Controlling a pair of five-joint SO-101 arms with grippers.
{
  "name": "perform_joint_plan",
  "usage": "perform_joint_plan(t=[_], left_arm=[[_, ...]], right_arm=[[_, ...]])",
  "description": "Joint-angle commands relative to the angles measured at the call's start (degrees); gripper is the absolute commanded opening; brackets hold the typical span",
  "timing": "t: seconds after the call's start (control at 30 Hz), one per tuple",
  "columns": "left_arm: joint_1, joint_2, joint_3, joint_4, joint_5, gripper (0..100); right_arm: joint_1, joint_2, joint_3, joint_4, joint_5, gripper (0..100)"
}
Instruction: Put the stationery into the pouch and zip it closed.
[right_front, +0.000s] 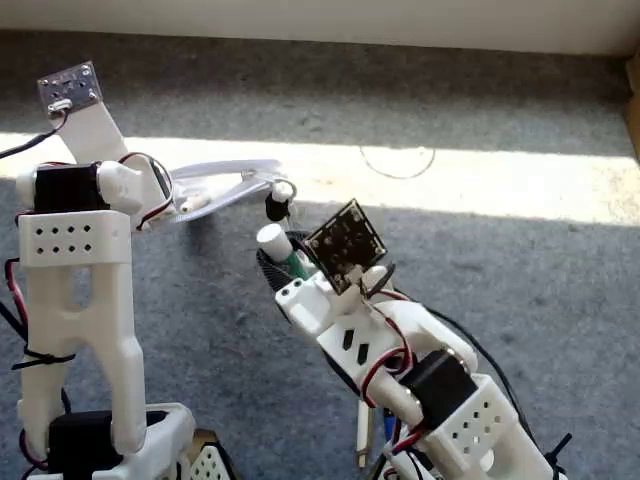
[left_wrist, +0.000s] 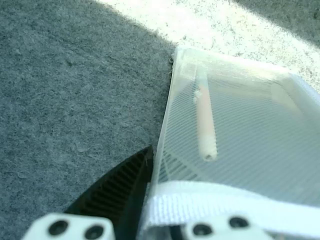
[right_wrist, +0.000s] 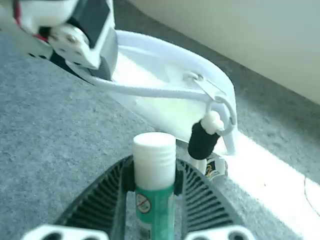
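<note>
The clear mesh pouch is held up over the grey carpet with its mouth facing the right arm. A pale pen rests inside it. My left gripper is shut on the pouch's white-banded edge, with one black finger outside the mesh. A black zipper pull on a ring hangs at the pouch's open end. My right gripper is shut on a glue stick with a green body and white cap. It holds the stick just short of the pouch mouth.
A bright sunlit strip crosses the carpet behind the pouch, and a thin wire loop lies in it. A pale wall bounds the far side. Slim white and blue items lie by the right arm's base among cables.
</note>
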Motion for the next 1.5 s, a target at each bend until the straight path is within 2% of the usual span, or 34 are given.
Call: perform_joint_plan(t=[0.0,0.17,0.43,0.73,0.9,0.97,1.23,1.4,1.47], left_arm=[[-0.92,1.01,0.22,-0.62,-0.26,4],[-0.92,1.01,0.22,-0.62,-0.26,4],[-0.92,1.01,0.22,-0.62,-0.26,4],[-0.92,1.01,0.22,-0.62,-0.26,4],[-0.92,1.01,0.22,-0.62,-0.26,4],[-0.92,1.01,0.22,-0.62,-0.26,4],[-0.92,1.01,0.22,-0.62,-0.18,4],[-0.92,1.01,0.31,-1.76,-0.26,4],[-0.92,1.01,0.31,-1.85,-0.26,4]], right_arm=[[-2.15,-1.98,-3.3,-4.26,-0.18,0.5],[-2.24,-1.98,-3.3,-12.09,-0.18,0.5],[-2.24,-1.89,-2.95,-31.43,-0.09,0.5],[-2.24,-1.8,-2.95,-39.96,0.35,0.6],[-2.24,1.45,-3.12,-44.44,13.19,0.6],[-2.24,4.7,-3.47,-46.64,15.91,0.6],[-2.24,15.78,-3.47,-59.47,15.91,0.6],[-2.24,19.65,-3.21,-62.99,15.82,0.6],[-2.24,20.62,-3.12,-64.57,12.84,0.6]])
